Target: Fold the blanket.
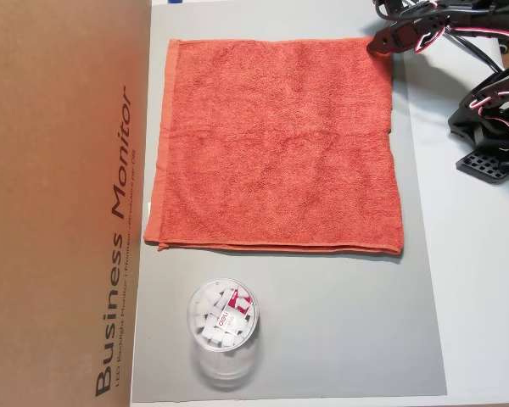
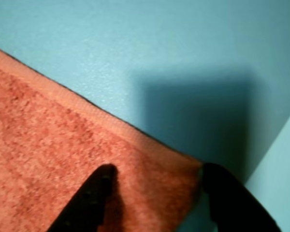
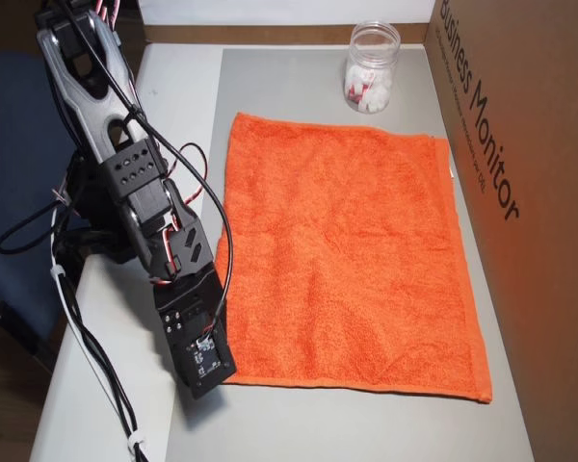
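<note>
Cardboard from the big brown box (image 1: 64, 203) printed "Business Monitor" fills the side of both overhead views farthest from your claw. Next in size, the grey mat (image 1: 322, 339) reaches from that box to just past the claw. On it you have the orange blanket (image 1: 280, 144), lying flat and spread out, with a doubled edge along 1 side in an overhead view. Your black arm (image 3: 125, 173) leans down over the mat's edge, red and white wires running along it. The clear plastic jar (image 1: 223, 326) of small white pieces stands on the mat well apart from the claw, beyond the blanket's far edge.

Your claw (image 2: 154, 176) is at 1 corner of the blanket. In the wrist view its 2 dark fingers (image 2: 94, 198) are partly open: 1 rests over the cloth, the other just outside the corner over the mat. You have nothing pinched; the corner lies flat between them.
</note>
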